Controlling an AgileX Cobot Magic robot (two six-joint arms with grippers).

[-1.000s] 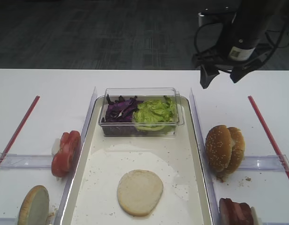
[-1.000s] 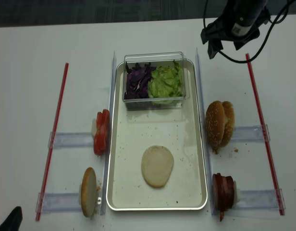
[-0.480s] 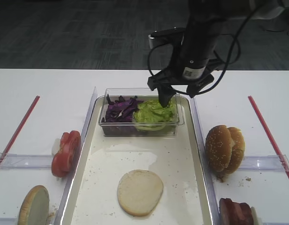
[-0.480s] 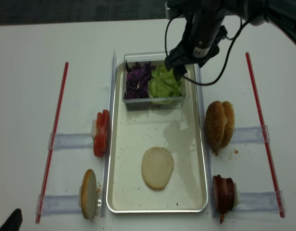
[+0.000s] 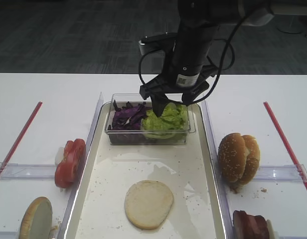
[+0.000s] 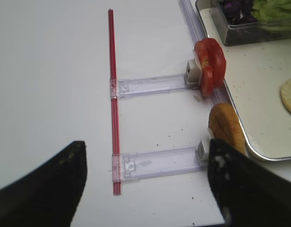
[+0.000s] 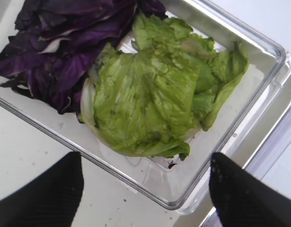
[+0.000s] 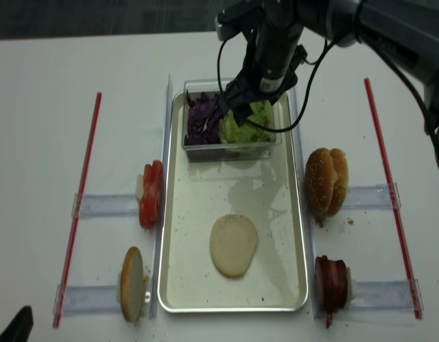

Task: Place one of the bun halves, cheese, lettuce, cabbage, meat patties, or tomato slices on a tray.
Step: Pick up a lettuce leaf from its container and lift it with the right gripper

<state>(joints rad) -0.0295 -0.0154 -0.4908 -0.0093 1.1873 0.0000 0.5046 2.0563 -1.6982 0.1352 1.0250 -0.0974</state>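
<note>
Right gripper (image 5: pixel 169 103): held wide open above the lettuce (image 7: pixel 150 99), nothing gripped.
Tray (image 5: pixel 213 169): 1 bun half (image 5: pixel 148 204) laid on it.

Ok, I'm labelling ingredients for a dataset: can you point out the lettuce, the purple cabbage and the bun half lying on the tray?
lettuce (image 7: pixel 145 101), right wrist view, middle of the big leaf.
cabbage (image 7: pixel 72 45), right wrist view, middle of the purple heap.
bun half (image 5: pixel 148 204), exterior high view, centre of the pale cut face.
</note>
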